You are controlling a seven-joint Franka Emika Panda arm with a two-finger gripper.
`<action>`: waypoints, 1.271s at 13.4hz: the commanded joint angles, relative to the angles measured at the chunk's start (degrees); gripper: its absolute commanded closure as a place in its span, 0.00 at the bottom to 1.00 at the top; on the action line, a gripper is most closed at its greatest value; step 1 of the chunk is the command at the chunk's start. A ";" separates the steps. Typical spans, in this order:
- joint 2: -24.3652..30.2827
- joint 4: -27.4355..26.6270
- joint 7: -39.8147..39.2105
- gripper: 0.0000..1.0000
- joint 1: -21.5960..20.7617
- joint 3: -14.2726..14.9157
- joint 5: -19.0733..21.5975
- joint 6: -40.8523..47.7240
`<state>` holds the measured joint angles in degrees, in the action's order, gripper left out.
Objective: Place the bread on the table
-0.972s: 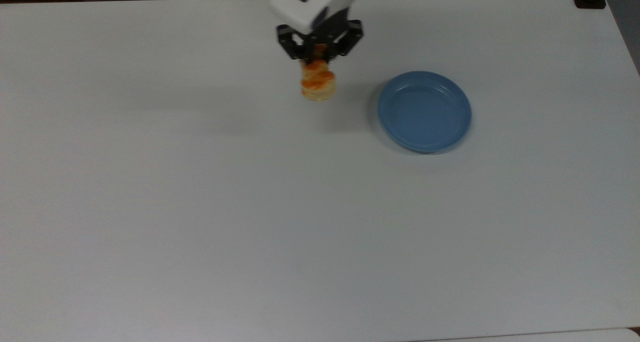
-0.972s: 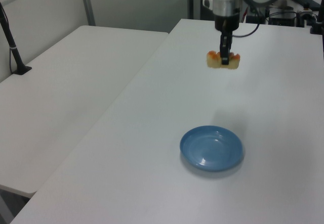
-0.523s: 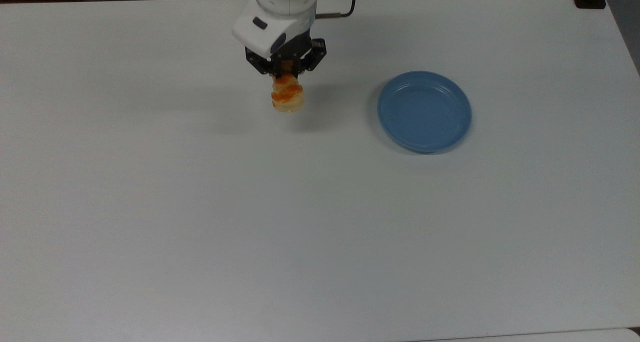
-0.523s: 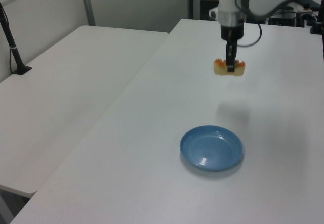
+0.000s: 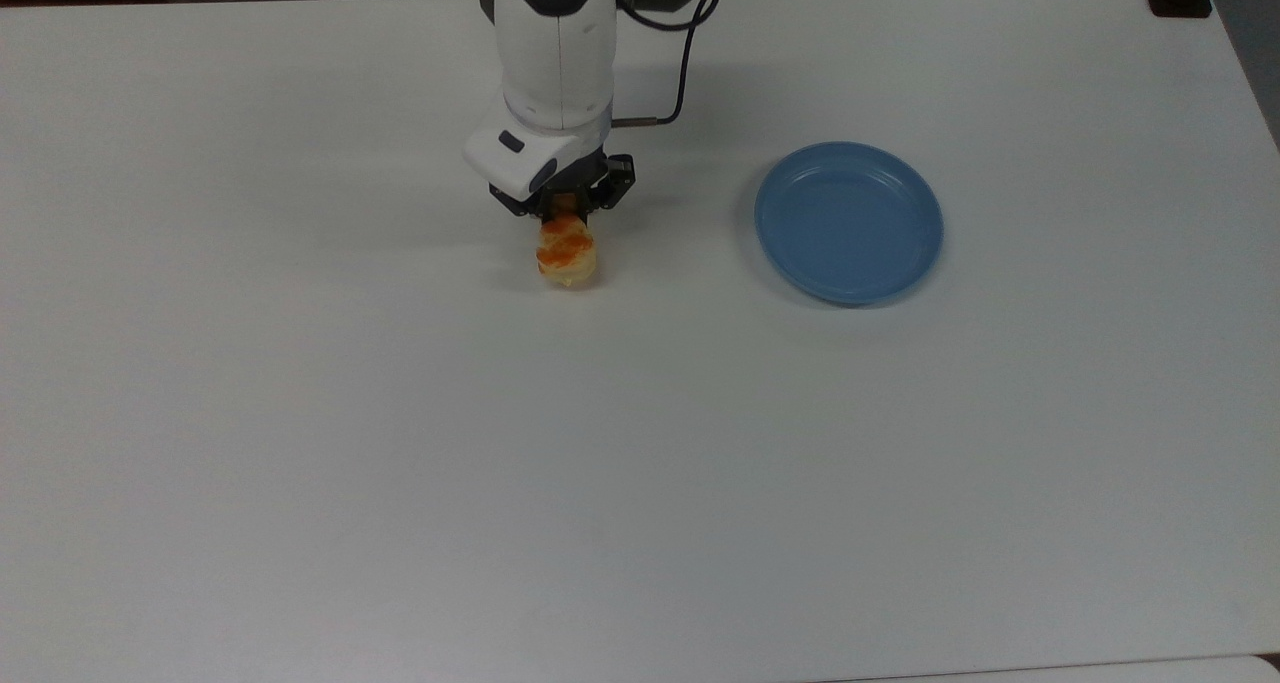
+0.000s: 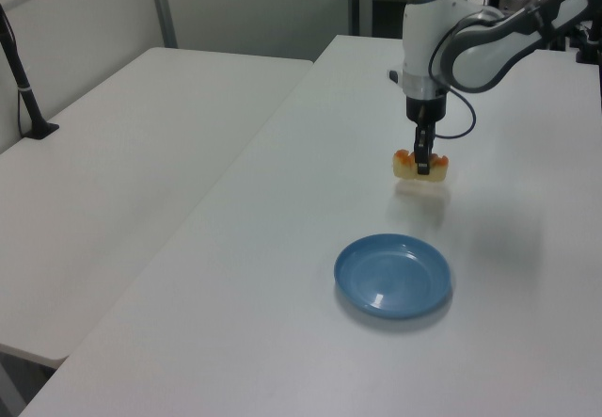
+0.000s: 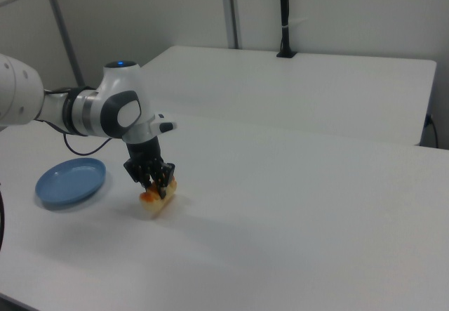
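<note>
The bread, a pale loaf with orange-glazed bumps, hangs very low over the white table, and its shadow lies right beneath it. I cannot tell whether it touches the surface. My gripper points down and is shut on the bread's middle. The left view shows the bread crosswise between the fingers of the gripper. In the right view the gripper holds the bread to the right of the plate.
A round blue plate with nothing on it lies to the top view's right of the bread, well apart from it. A second white table stands alongside, with a black post on it. A cable loops by the arm.
The gripper carried the bread toward the top view's lower left, away from the plate, and lowered it from well above the table to just at the surface.
</note>
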<state>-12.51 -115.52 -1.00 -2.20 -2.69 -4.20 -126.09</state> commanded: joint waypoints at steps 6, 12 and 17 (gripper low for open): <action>-1.56 0.21 0.56 0.00 0.26 -0.12 -0.45 -2.32; 1.78 11.78 1.44 0.00 0.17 -0.04 -0.45 12.67; 5.99 20.06 1.44 0.00 1.14 0.23 0.07 25.78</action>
<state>-9.54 -98.88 -0.59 -1.82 -2.67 -4.20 -106.99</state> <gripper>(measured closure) 0.000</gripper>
